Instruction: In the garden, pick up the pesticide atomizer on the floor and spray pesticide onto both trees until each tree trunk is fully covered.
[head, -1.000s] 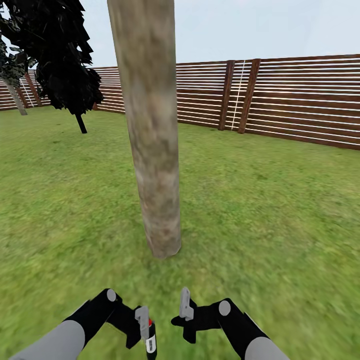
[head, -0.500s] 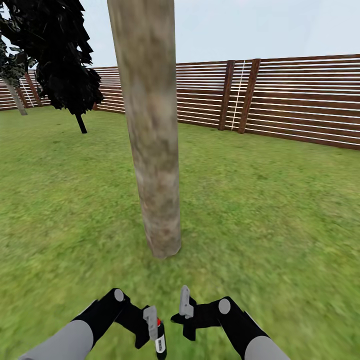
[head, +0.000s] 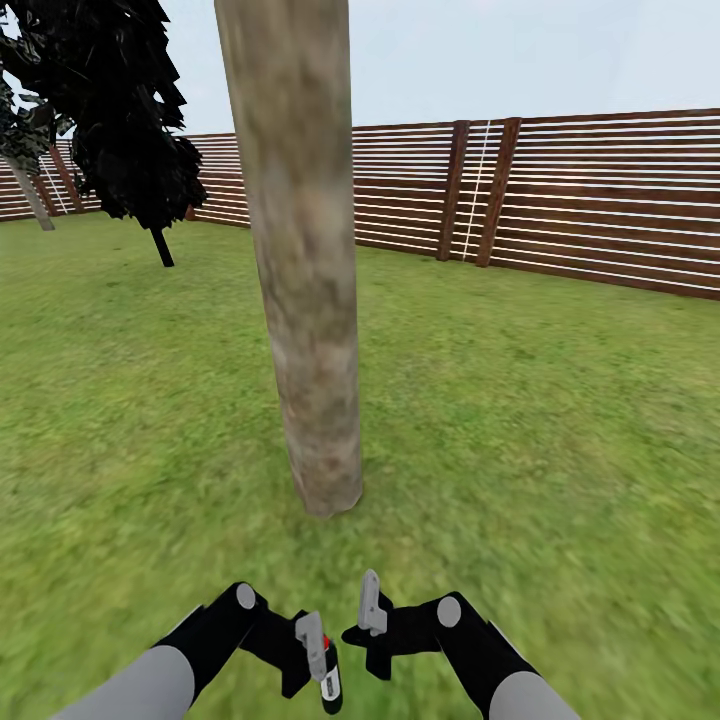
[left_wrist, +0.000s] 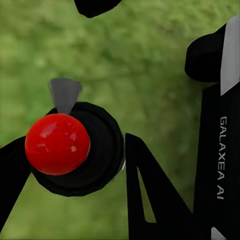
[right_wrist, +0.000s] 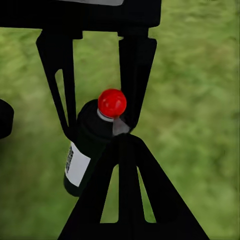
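— Where's the atomizer (head: 329, 680)?
— Clamped between the left gripper's (head: 318, 655) jaws, over the grass (head: 560, 420), near the trunk (head: 305, 300).
— And the right gripper (head: 371, 612)?
— Holding nothing; I can't tell how its jaws stand.
— What do the wrist views add?
— The left wrist view shows the red cap (left_wrist: 57, 144) and grey nozzle (left_wrist: 64, 95); the right wrist view shows the white label (right_wrist: 77, 167).

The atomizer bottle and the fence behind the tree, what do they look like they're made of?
Atomizer: likely plastic; dark, smooth body, glossy red cap with highlights, white label.
Fence: seemingly wood; brown horizontal slats, matte, with pale gaps between them.
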